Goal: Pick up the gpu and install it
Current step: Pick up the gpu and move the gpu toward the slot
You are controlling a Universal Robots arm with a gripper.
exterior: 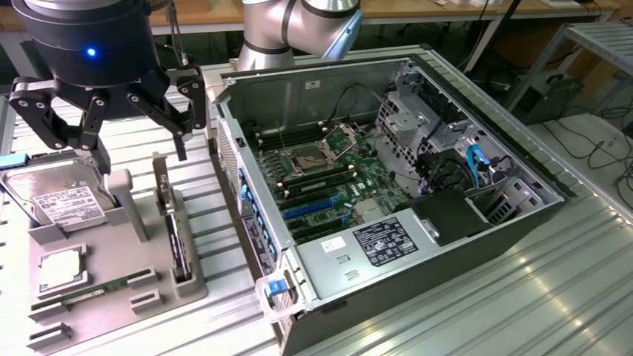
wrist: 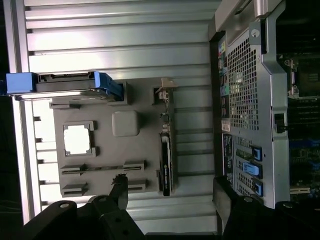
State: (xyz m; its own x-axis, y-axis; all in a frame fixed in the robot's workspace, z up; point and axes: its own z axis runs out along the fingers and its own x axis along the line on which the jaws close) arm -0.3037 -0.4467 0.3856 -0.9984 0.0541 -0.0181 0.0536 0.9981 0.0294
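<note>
Picking the gpu [exterior: 176, 241] cleanly likely means straddling the card's thin faces near mid-length (not the bracket end). It stands on edge in the grey tray [exterior: 124, 256], lower left of the exterior view, right of the hard drive [exterior: 55, 196]. The gripper [exterior: 138, 148] hangs above at upper left, pointing straight down, jaws wide apart, holding nothing.

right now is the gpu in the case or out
Out. The gpu stands on edge in a slot of the grey tray, beside the open case; the open gripper hangs above, holding nothing.
</note>
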